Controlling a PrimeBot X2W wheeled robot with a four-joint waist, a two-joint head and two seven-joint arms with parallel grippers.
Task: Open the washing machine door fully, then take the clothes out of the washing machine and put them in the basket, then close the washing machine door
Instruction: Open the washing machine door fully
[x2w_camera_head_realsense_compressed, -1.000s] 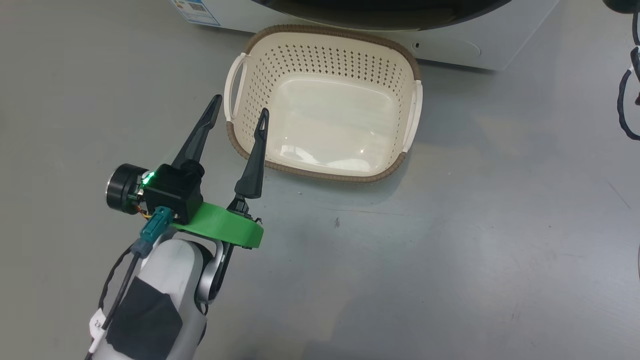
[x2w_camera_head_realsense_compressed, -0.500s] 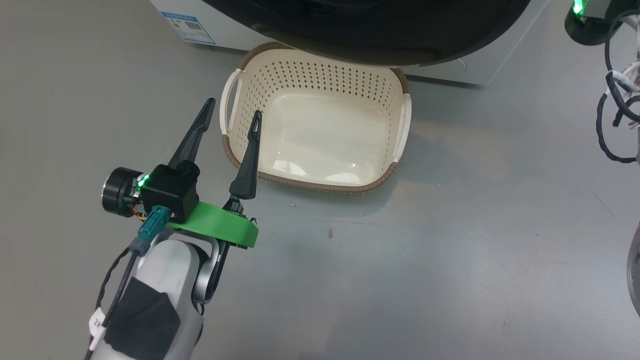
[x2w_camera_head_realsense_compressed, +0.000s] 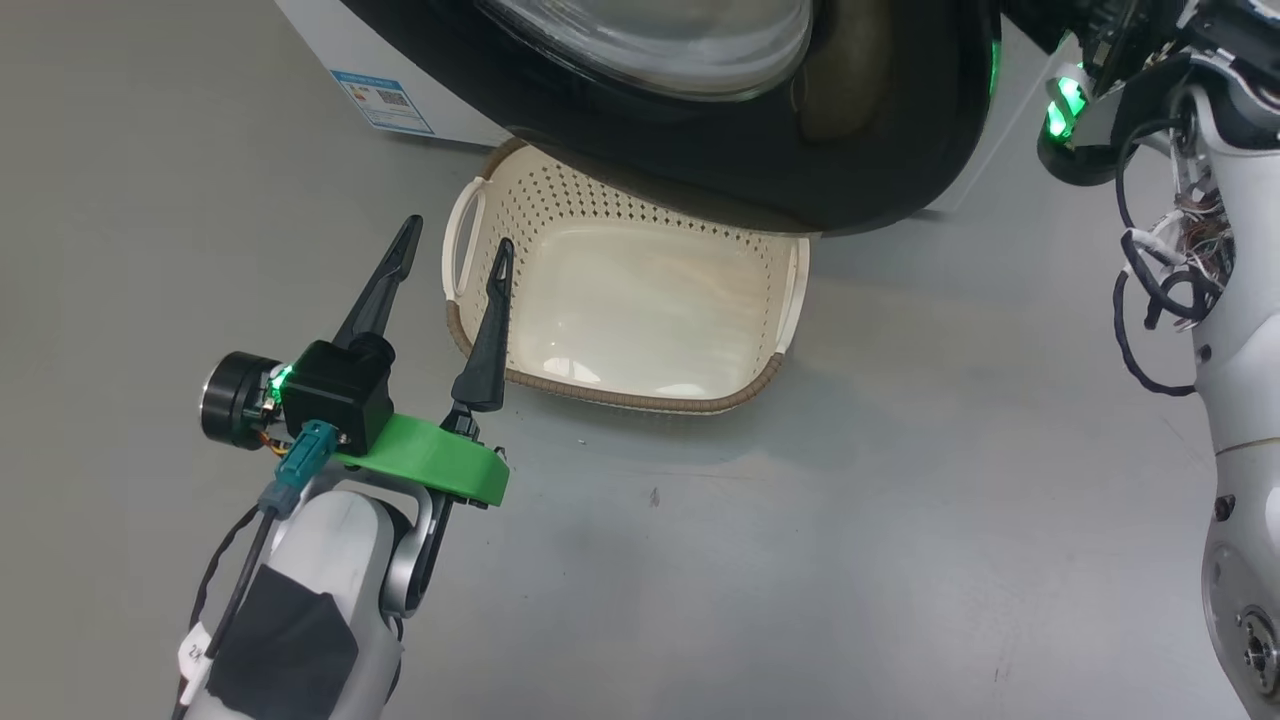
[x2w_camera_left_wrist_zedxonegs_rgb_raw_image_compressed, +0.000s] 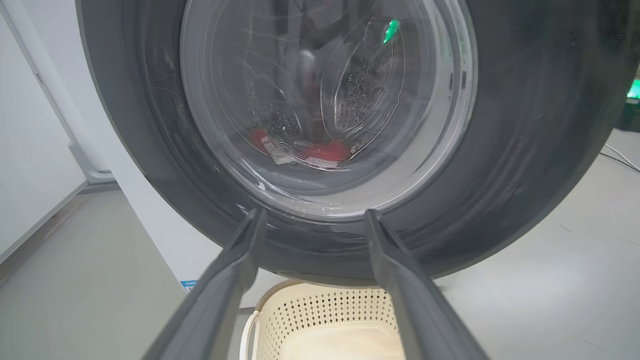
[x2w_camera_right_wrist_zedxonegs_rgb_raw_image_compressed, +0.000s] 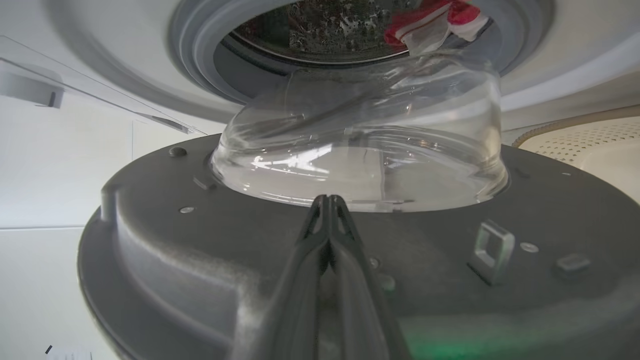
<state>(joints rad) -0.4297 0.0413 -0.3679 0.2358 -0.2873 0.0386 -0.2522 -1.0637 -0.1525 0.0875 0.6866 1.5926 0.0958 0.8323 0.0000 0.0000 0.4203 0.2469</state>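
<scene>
- As the head camera tilts up, the washing machine door (x2w_camera_head_realsense_compressed: 880, 150) now overhangs the basket (x2w_camera_head_realsense_compressed: 620, 396); opening looks underway.
- At its inner face, right gripper (x2w_camera_right_wrist_zedxonegs_rgb_raw_image_compressed: 327, 201) fingers pressed together; left gripper (x2w_camera_head_realsense_compressed: 456, 240) spread.
- Red clothes (x2w_camera_right_wrist_zedxonegs_rgb_raw_image_compressed: 435, 20) lie in the drum (x2w_camera_right_wrist_zedxonegs_rgb_raw_image_compressed: 320, 30).

Smooth grey floor (x2w_camera_head_realsense_compressed: 900, 520) — faint scuffs, soft glare — white wall (x2w_camera_left_wrist_zedxonegs_rgb_raw_image_compressed: 30, 150) at one side

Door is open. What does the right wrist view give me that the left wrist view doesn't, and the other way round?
Right wrist view: the washing machine door's grey inner face with its latch, the grey seal around the open drum, and the shut right gripper. Left wrist view: the door's glossy black outer rim, the blue label, and the open left gripper. Both: the glass bowl, the red clothes in the drum, the basket.
</scene>
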